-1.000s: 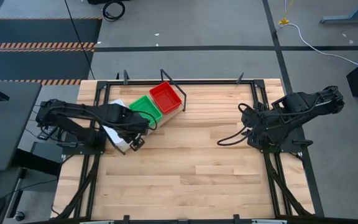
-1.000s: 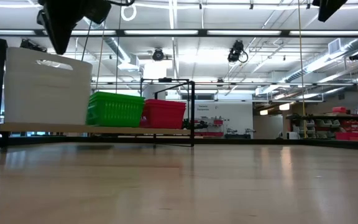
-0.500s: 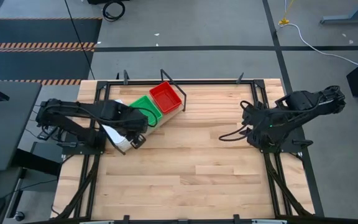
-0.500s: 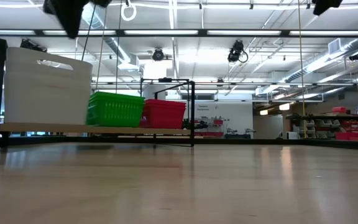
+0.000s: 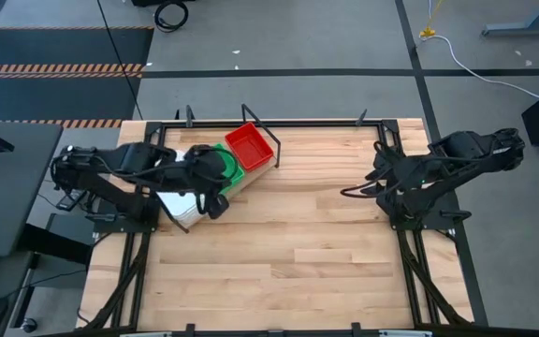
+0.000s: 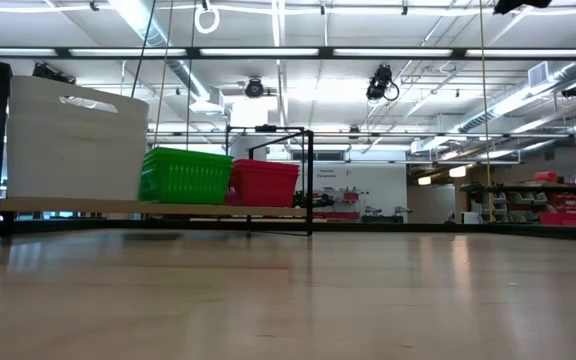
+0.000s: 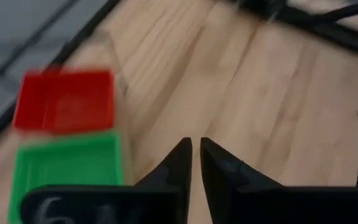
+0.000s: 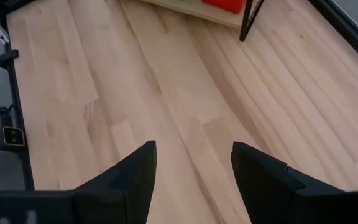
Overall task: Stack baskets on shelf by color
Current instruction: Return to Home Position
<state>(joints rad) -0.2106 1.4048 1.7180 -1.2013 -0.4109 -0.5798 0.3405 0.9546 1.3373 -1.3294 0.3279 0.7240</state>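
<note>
Everything's sitting on the shelf (image 6: 218, 211), which runs slantwise across the 10-to-11 o'clock corner of the table (image 5: 298, 253) if you go by the overhead cam. The red stack (image 5: 249, 147) is at the end nearest 12 o'clock, the green stack (image 5: 227, 167) is pressed right up against it, and the white stack (image 5: 178, 208) takes the end toward 9 o'clock. From table level the white one stands clearly taller than the other two and has a handle slot in its side, while green and red are near enough the same height. The left arm (image 5: 129, 167) comes in from 9 o'clock and lies over the white stack and part of the green one. The left gripper (image 7: 195, 146) is just past the shelf's inner edge, above bare wood, with its fingers pulled together so only a sliver shows between them, and nothing in them. The right arm (image 5: 457, 159) is folded up at the 3 o'clock edge, well apart from the shelf. The right gripper (image 8: 191, 149) faces in across the planks with its fingers about half open and empty. Its own cam catches the shelf's black wire frame (image 8: 250, 18) and a scrap of red way off.
</note>
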